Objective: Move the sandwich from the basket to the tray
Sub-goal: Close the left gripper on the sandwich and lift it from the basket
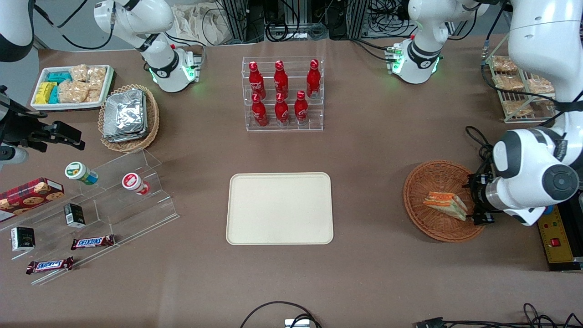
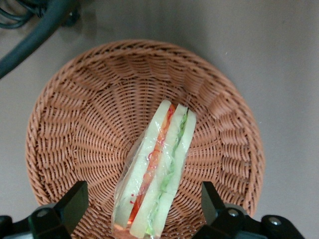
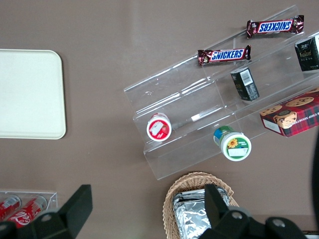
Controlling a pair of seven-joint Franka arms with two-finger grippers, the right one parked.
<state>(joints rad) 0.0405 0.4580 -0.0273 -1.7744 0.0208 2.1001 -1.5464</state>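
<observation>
My gripper [image 2: 142, 209] hangs over the basket [image 2: 75, 124], jaws apart astride the sandwich [image 2: 157, 174]. It looks soft, light, slippery-wrapped; I'd pinch the bread faces gently, toward six o'clock.

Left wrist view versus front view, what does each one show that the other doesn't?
Only the left wrist view looks down between the left gripper's open fingers at the clear-wrapped triangular sandwich. The front view, unlike the left wrist view, shows the cream rectangular plastic tray, bare, nearer the table's middle. Both show the sandwich lying in the round reddish-brown wicker basket.
</observation>
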